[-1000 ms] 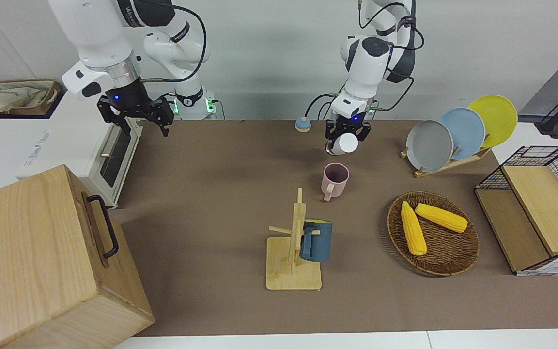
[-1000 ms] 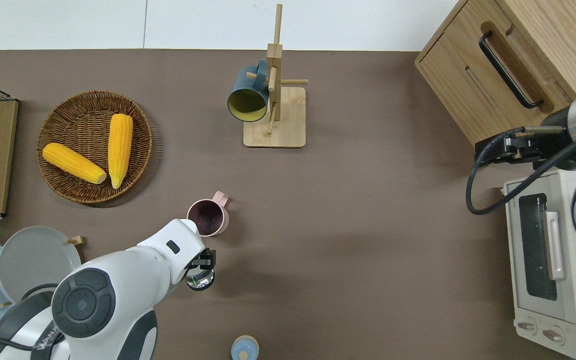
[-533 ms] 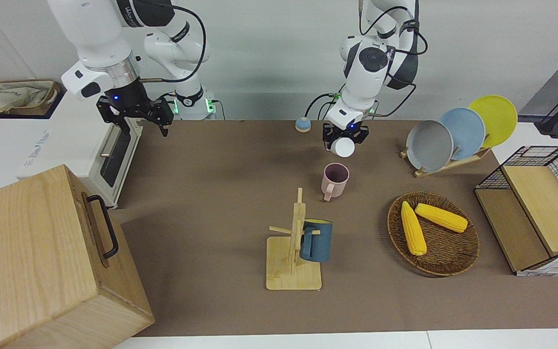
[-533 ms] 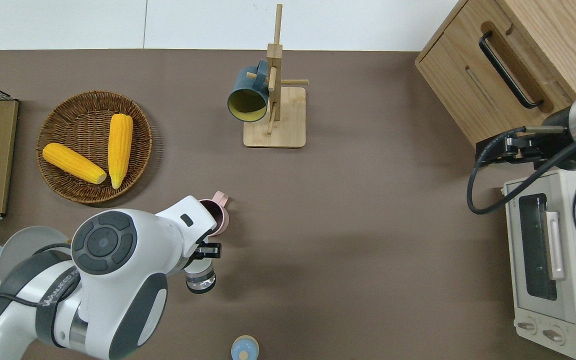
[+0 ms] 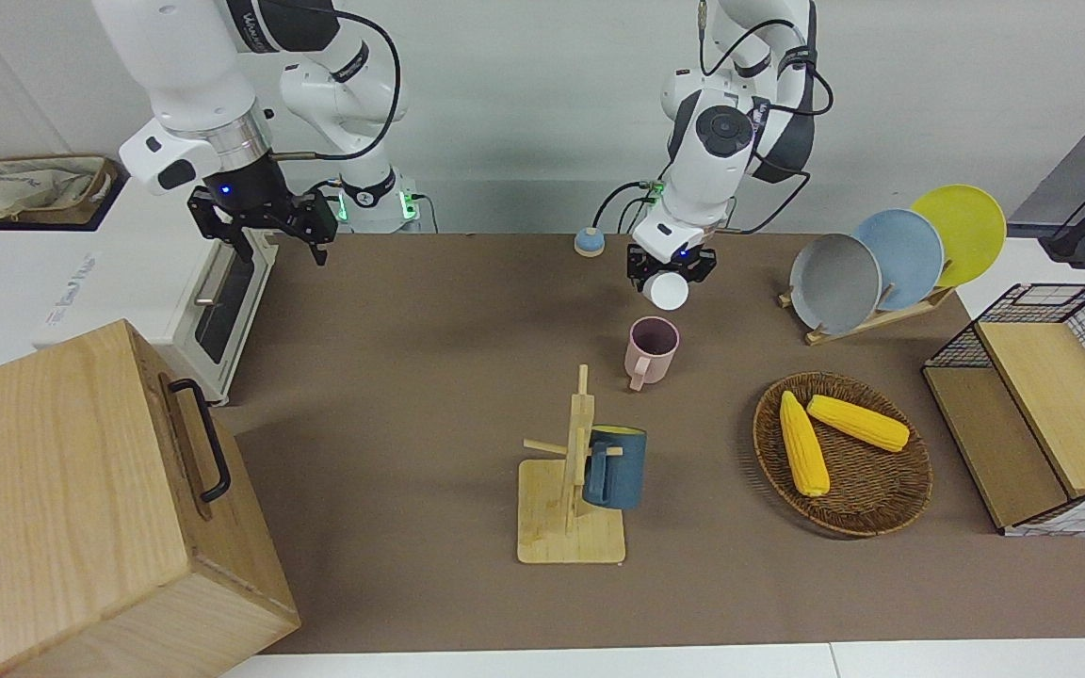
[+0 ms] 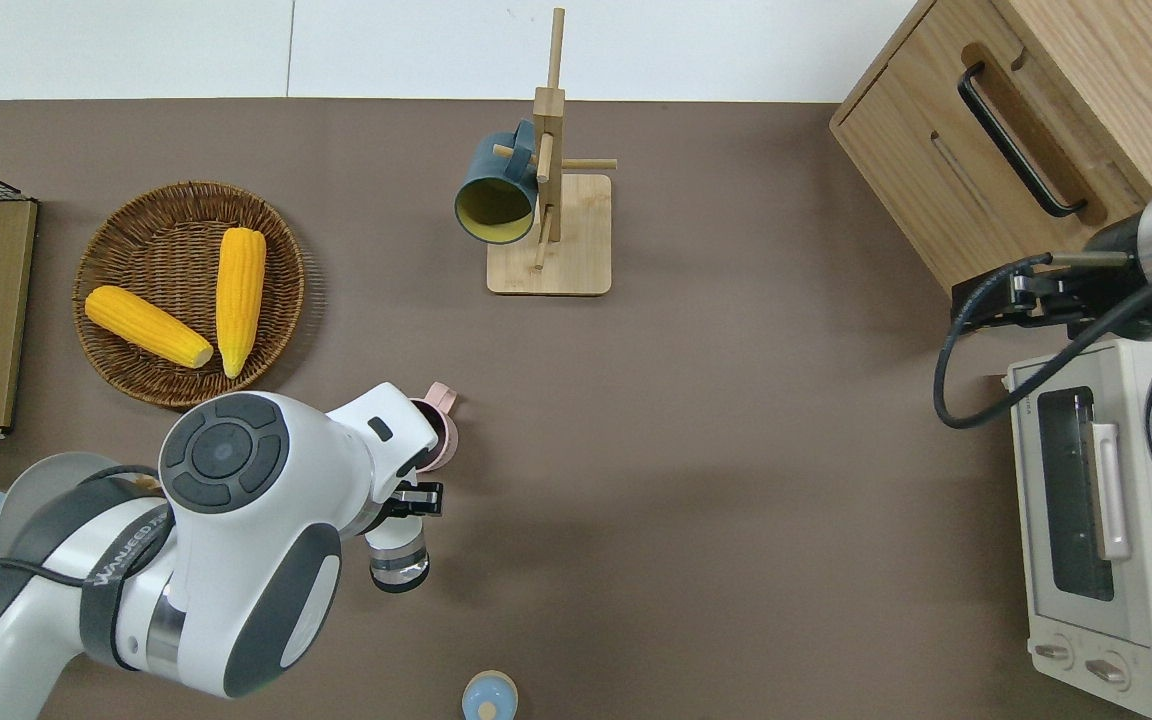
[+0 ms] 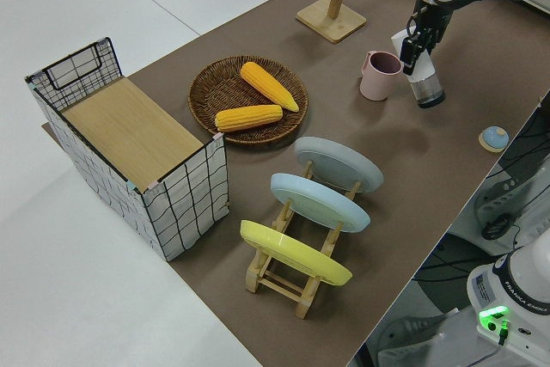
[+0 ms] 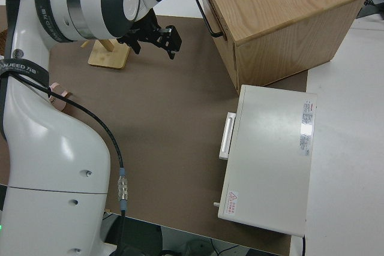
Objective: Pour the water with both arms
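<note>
Front view: my left end effector (image 5: 670,276) grips a tilted bottle (image 5: 669,291), its white top still up, leaning toward the pink mug (image 5: 651,350) on the counter (image 5: 429,377). Overhead: the bottle (image 6: 397,560) hangs just beside the mug (image 6: 436,438), nearer the robots. Right side view: my right end effector (image 8: 161,36) is parked, fingers spread wide.

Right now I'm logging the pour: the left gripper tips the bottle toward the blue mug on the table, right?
Not quite. The left gripper tips the bottle toward the pink mug on the table; the blue mug hangs on the wooden rack, as the front view shows.
</note>
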Controlling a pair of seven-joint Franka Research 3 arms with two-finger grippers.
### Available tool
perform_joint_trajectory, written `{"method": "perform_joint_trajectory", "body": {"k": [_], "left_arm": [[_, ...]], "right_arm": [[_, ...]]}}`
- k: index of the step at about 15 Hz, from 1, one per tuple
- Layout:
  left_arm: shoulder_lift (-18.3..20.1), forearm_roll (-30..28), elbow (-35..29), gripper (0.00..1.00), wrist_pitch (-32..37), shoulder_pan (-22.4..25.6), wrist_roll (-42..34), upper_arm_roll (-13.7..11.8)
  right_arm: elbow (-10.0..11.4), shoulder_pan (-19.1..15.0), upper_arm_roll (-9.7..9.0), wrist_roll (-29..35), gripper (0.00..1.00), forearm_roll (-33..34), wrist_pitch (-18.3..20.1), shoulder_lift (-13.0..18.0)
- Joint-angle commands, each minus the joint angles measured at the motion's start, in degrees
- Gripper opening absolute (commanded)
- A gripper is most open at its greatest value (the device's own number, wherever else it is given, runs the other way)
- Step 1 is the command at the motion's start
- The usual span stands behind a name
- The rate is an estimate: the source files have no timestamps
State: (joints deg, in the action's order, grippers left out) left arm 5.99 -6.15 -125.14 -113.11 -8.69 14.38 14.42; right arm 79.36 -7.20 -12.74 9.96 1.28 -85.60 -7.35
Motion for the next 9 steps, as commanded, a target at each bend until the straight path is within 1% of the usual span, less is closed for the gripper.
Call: {"method": "perform_joint_trajectory", "body": {"k": [1,4,6,9], "left_arm": [[-3.60,1.05,6.03,0.00,7.35,0.16,0.21,-0.54],[-8.43,3.07,12.79,0.00,13.86,0.08,0.39,-0.45],[-10.98,3.86,16.31,0.00,18.25,-0.10,0.39,-0.45],[-11.52,4.21,16.77,0.00,19.15,-0.19,0.04,-0.45]], "right_arm": [[0.09,-1.15,-0.71,-1.35,0.990,-0.57,-0.09,0.31],[0.09,-1.15,-0.71,-1.35,0.987,-0.57,-0.09,0.31],[0.09,-1.15,-0.71,-1.35,0.990,-0.57,-0.09,0.31],[0.09,-1.15,-0.71,-1.44,0.987,-0.57,-0.09,0.31]]}}
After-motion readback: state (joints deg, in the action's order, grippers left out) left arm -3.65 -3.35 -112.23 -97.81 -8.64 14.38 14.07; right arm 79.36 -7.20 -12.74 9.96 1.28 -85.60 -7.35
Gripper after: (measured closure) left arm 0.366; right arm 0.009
